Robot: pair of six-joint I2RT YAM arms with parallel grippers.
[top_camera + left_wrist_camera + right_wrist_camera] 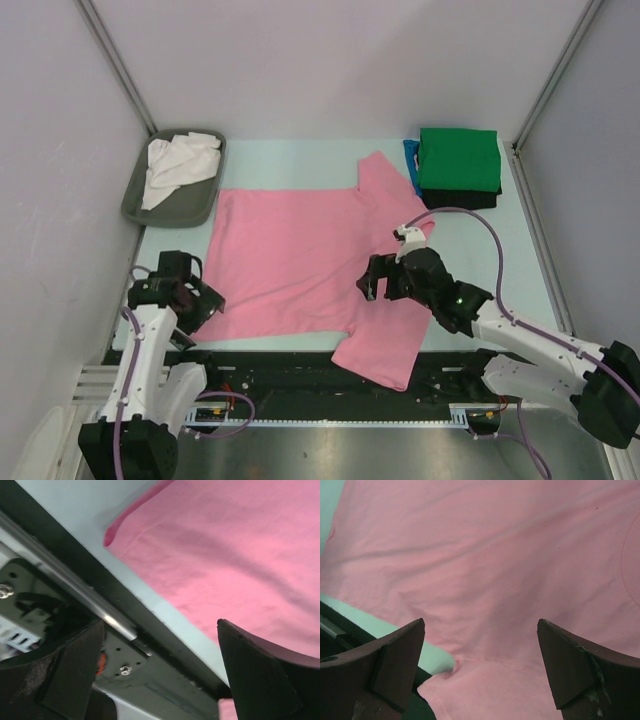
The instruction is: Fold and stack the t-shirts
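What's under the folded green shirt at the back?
Beneath the green shirt a black shirt shows its edge, and blue cloth pokes out beside it. Anything else is covered.

No text, label, brand, number or sign can be read in any of the views. The pink t-shirt (285, 260) shows only plain cloth. The small parts on the rail (340, 423) at the near edge of the table (300, 165) are too small to read.
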